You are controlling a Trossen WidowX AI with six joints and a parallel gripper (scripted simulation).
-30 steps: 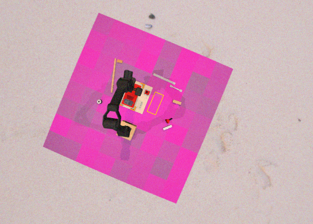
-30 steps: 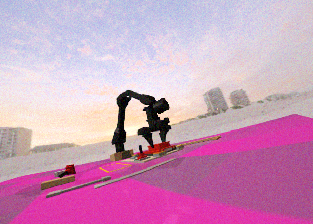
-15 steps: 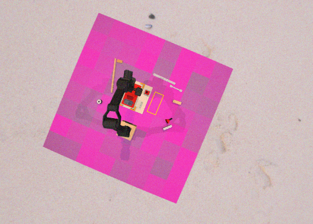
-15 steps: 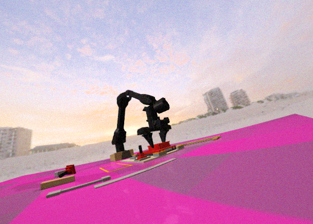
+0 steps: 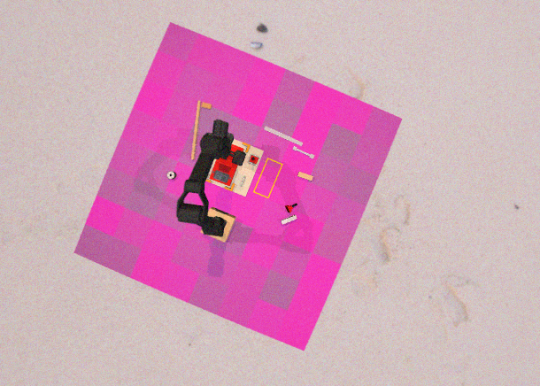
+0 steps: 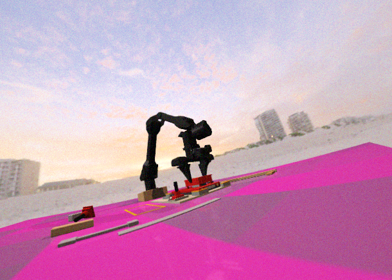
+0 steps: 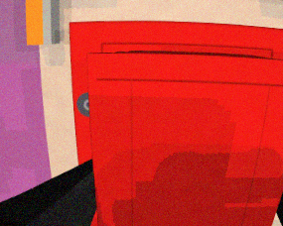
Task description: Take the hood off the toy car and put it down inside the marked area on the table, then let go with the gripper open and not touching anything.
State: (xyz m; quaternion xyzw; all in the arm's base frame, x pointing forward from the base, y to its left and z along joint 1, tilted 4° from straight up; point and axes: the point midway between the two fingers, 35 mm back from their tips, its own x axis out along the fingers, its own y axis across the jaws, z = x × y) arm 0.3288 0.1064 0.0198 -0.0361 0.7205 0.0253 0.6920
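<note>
Gripping stage: the gripper [image 6: 195,175] is standing over the toy car [image 5: 225,172], pointing down, with its jaws closing on the hood [image 7: 183,141] and holding it across its width; judged, the lift is just begun.
Jaw state: the fingers are standing fairly wide because the red panel between them is broad; one dark finger is showing at the lower left of the wrist view, the other only at the right edge.
Hood position: the hood is hanging just above the car on the tan base plate [image 5: 248,175]; it is filling most of the wrist view.
Marked area: the yellow outline [image 5: 268,178] is lying just beside the base plate, on its right side in the top view; judged, this is keeping the carry short.
Approach reason: the grasp from above is probably letting the hood come straight up off the car.
Surrounding parts: a grey bar [image 6: 168,216], a wooden block [image 6: 72,227] and a red tool [image 6: 84,213] are lying near the outline; judged, these are calling for care during the carry.
</note>
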